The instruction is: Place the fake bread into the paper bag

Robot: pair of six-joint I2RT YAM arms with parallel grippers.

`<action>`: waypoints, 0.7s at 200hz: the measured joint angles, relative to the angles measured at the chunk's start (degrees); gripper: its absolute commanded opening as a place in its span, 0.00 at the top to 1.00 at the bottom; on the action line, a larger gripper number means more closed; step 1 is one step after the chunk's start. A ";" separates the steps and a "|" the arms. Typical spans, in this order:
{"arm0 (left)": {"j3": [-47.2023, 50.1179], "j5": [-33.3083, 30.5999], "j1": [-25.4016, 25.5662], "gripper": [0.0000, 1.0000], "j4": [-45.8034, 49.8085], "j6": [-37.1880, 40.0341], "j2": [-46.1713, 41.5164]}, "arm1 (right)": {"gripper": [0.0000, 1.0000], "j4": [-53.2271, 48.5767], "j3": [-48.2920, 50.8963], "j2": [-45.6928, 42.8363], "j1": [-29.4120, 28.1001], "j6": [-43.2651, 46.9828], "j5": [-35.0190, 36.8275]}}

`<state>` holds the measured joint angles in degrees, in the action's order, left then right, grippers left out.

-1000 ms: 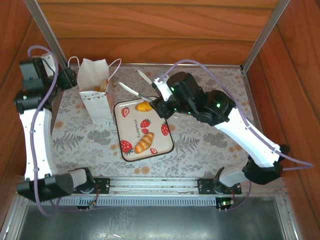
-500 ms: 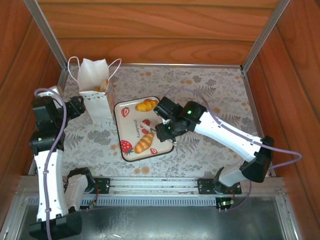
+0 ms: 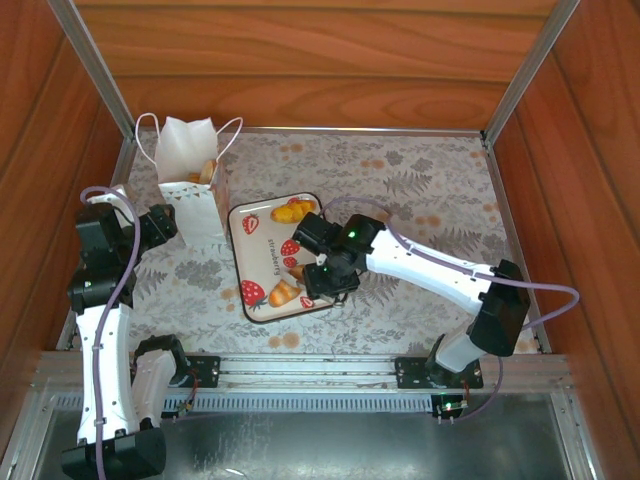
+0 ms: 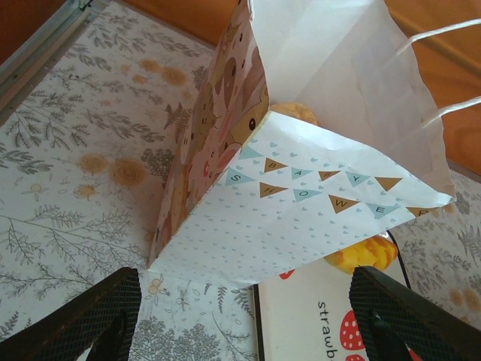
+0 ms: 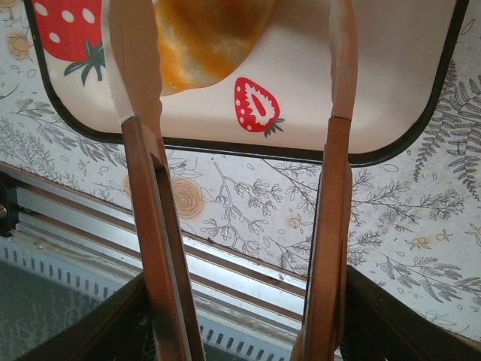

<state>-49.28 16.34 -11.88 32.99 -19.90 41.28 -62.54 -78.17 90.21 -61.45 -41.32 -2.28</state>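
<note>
Standing upright at the back left of the counter (image 3: 420, 190), the paper bag (image 3: 190, 205) has its mouth open, and there's a golden bun (image 3: 207, 172) tucked inside near the top. Just beside it, on the right, lies the strawberry-print tray (image 3: 262, 266) with two pieces on it: a yellow pastry (image 3: 292, 211) at the far end and a long roll (image 3: 281, 295) at the near end. Up close, the left wrist camera picks out the bag's pennant-print face and pinkish side panel, the bun peeking from the opening and the yellow pastry poking out behind the bag's lower corner, detail too small to read from overhead. From above, fingers and roll blur together under the right arm; the right wrist camera separates them cleanly. Left end effector (image 4: 244, 286): spread wide, its two dark tips flanking the foot of the bag, holding nothing. Right end effector (image 5: 237, 30): jaws parted, low over the tray, the roll lying between its long fingers (image 5: 143, 226), close against the one on the left of that view with a clear gap to the other. Whether it touches, I cannot tell.
</note>
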 measured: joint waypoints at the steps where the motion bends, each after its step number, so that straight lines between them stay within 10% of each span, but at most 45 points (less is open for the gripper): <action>1: 0.00 0.00 0.00 0.22 0.00 0.02 0.00 | 0.39 0.00 0.00 0.09 -0.02 -0.02 0.00; 140: 0.00 0.04 0.00 0.22 -0.07 0.59 0.02 | 0.45 1.84 -2.97 6.86 -0.90 -0.17 -2.95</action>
<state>-49.28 16.38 -11.88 32.93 -19.31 41.30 -60.71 -81.14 97.08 -62.35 -41.50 -5.23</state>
